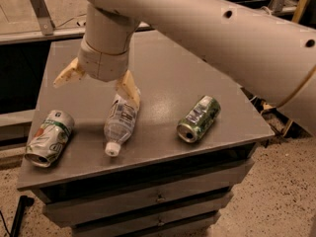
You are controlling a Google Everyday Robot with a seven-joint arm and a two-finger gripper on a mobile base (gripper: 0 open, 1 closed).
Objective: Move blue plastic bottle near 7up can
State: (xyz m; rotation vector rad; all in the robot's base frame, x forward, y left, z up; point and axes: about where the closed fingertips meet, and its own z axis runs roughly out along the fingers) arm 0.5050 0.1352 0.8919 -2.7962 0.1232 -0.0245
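Observation:
The blue plastic bottle (119, 125) lies on its side on the grey cabinet top (163, 78), white cap toward the front edge. The crushed whitish 7up can (49, 138) with a green band lies a short way to its left, near the front left corner. My gripper (96, 83) hangs above and just behind the bottle, open and empty. One tan finger (129, 89) points down beside the bottle's base and the other (68, 73) splays out to the left. The fingers do not hold the bottle.
A dark green-and-silver dented can (198, 119) lies on its side to the right of the bottle. My large arm (227, 28) crosses the upper right. The cabinet has drawers (158, 197) below the front edge. Speckled floor lies around it.

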